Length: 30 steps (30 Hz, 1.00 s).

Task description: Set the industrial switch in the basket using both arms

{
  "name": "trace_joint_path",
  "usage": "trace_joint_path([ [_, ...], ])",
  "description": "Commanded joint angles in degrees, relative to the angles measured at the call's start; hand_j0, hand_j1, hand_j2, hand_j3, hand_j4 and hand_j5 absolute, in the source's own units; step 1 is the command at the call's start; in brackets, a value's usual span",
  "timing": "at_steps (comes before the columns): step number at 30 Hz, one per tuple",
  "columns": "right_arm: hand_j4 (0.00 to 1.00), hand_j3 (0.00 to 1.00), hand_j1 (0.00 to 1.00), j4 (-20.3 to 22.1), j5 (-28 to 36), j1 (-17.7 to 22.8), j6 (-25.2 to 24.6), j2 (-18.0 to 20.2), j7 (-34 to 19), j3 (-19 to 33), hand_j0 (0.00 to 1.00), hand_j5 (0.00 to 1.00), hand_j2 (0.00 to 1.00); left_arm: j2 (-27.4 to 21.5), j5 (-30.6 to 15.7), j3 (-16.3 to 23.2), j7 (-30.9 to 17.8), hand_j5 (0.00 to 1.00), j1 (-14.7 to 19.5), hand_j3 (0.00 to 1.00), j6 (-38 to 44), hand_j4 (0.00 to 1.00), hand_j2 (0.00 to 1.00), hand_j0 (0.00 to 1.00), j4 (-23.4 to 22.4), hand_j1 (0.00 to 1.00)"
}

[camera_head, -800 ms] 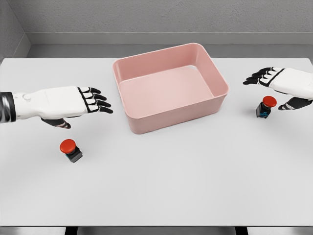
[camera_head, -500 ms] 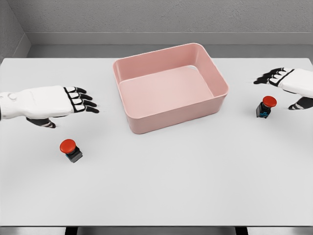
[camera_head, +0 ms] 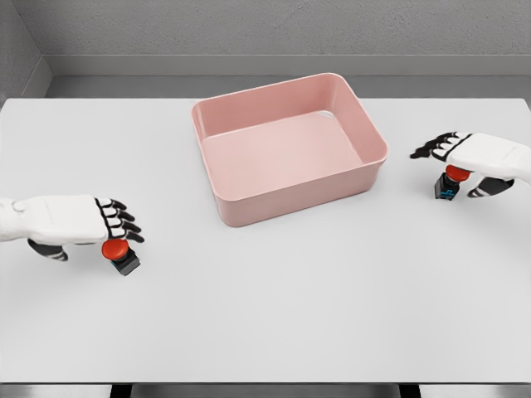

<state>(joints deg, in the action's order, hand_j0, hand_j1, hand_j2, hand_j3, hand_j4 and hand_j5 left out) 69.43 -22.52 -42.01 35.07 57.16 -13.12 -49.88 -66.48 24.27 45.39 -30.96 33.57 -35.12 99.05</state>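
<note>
Two industrial switches stand on the white table, each a small black body with a red mushroom button. The left switch (camera_head: 121,255) sits at the table's left; my left hand (camera_head: 98,232) hovers just over it, fingers spread across the red cap and thumb hanging behind. The right switch (camera_head: 448,184) sits at the far right, partly covered by my right hand (camera_head: 452,168), whose fingers stretch out leftward above the button with the thumb to its right. Neither hand has closed on a switch. The pink basket (camera_head: 292,187) stands empty at the middle back.
The white table (camera_head: 282,307) reaches its front edge low in the picture. A grey wall and ledge run behind the basket. Bare tabletop lies between each switch and the basket's side walls.
My left hand has dropped and pulled back toward the near left, ending over the left switch. My right hand has moved left and down onto the right switch. Both switches stayed put.
</note>
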Motion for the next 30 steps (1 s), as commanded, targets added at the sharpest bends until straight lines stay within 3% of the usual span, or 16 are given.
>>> trace_joint_path([
  [1,1.00,1.00,1.00,-2.4,0.0,0.0,-0.1,-0.1,0.0,0.3,1.00,1.00,1.00,0.0,-0.2,0.7,0.0,1.00,0.0,1.00,0.1,1.00,1.00,1.00,0.0,1.00],
  [10,1.00,1.00,1.00,-3.6,-1.9,0.0,-0.1,-2.0,0.1,0.3,1.00,1.00,1.00,1.8,-0.2,2.1,0.1,1.00,-0.1,1.00,0.1,1.00,1.00,1.00,0.1,1.00],
  [19,0.80,0.80,0.80,-3.4,-2.8,0.0,-0.1,-2.0,0.0,0.5,0.80,0.80,0.80,2.3,-0.2,2.2,0.1,1.00,0.0,1.00,0.1,1.00,1.00,1.00,0.3,1.00],
  [21,0.70,0.70,0.70,-3.4,-3.1,0.0,-0.1,-2.0,0.0,0.5,0.70,0.70,0.70,2.3,-0.3,2.1,0.1,1.00,0.1,1.00,0.1,1.00,1.00,1.00,0.4,1.00],
  [30,0.65,0.65,0.65,-3.4,-3.8,0.0,-0.1,-2.0,0.0,0.6,0.65,0.65,0.65,2.7,-0.3,2.1,0.2,0.89,0.1,0.89,0.1,0.89,0.89,0.89,0.4,0.89],
])
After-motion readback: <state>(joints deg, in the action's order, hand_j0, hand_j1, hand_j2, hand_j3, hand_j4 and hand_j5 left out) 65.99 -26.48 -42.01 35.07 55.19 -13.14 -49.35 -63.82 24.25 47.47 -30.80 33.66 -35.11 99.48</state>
